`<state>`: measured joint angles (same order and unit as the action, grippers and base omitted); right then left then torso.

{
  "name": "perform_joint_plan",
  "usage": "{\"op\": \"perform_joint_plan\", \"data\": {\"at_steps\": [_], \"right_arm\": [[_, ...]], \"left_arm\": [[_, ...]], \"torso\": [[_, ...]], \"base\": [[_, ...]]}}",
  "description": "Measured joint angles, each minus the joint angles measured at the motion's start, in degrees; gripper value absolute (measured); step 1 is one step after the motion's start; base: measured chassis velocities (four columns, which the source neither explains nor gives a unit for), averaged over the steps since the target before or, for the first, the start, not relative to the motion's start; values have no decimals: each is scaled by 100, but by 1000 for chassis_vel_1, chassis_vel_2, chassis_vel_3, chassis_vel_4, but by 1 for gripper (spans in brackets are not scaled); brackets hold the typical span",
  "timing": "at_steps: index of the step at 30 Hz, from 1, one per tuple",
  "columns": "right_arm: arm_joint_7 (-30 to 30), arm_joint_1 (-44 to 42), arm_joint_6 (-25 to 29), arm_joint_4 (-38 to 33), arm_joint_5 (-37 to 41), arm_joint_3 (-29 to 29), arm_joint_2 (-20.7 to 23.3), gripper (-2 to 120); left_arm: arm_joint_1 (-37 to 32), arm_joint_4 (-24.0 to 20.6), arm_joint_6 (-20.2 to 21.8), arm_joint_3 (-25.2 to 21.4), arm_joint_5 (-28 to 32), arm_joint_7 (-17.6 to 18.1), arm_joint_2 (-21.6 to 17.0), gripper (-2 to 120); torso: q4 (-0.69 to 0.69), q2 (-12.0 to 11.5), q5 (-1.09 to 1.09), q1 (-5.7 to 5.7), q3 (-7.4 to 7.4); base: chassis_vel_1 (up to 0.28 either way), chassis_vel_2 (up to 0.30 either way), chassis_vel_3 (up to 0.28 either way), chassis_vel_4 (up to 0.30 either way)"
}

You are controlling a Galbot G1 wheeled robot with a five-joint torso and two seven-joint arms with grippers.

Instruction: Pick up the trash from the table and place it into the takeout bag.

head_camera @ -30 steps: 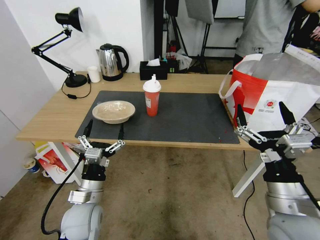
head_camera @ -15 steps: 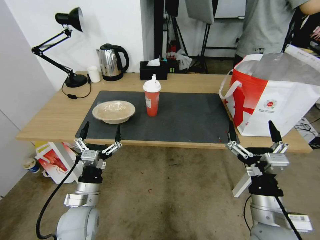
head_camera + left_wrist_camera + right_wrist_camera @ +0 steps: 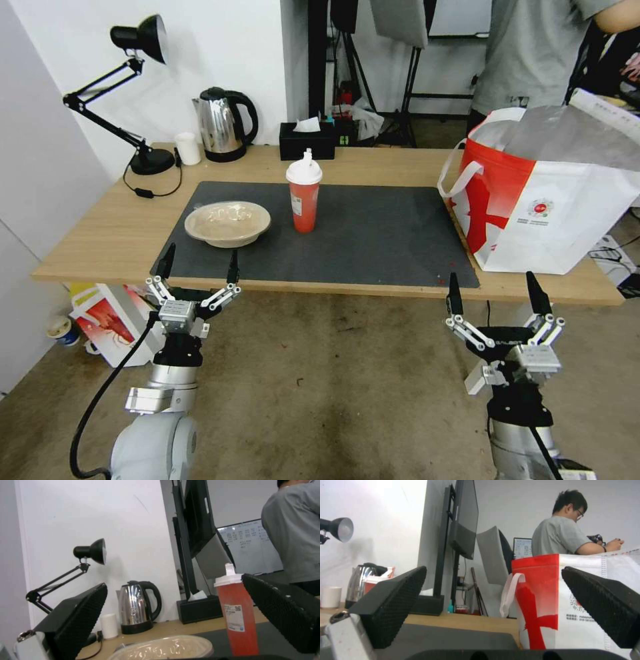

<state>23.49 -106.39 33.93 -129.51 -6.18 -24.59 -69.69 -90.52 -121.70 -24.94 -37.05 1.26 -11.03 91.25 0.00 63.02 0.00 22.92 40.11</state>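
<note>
Your right arm has dropped away from the takeout bag (image 3: 547,193) over the last second: a second ago its gripper stood up against the bag's front face, and now the right gripper (image 3: 495,295) hangs above table height in front of the table (image 3: 100,233) edge, well clear of the bag. The left gripper (image 3: 198,261) has sunk only slightly and sits at the near edge of the table, just short of the mat (image 3: 373,233). Judged from this, both arms have pulled back to a waiting pose and no pickup is under way. The bag stands at the right end of the table, its mouth open. Two pieces of trash remain on the mat: the beige bowl (image 3: 228,223) toward the left, and the red cup (image 3: 304,195) with its white lid beside it, standing upright, the two apart. Both jaws stand wide apart and hold nothing; neither touches any item. The left wrist view looks past its fingers (image 3: 78,620) at the bowl (image 3: 166,648) and cup (image 3: 237,615); the right wrist view faces the bag (image 3: 553,600).
</note>
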Motion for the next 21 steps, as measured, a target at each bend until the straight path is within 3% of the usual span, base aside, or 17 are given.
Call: {"op": "perform_joint_plan", "data": {"at_steps": [21], "right_arm": [[274, -125, 251, 213, -353, 445, -115, 100]], "left_arm": [[25, -51, 7, -31, 20, 8, 3, 100]], "torso": [[0, 0, 0, 0, 0]], "base": [[0, 0, 0, 0]]}}
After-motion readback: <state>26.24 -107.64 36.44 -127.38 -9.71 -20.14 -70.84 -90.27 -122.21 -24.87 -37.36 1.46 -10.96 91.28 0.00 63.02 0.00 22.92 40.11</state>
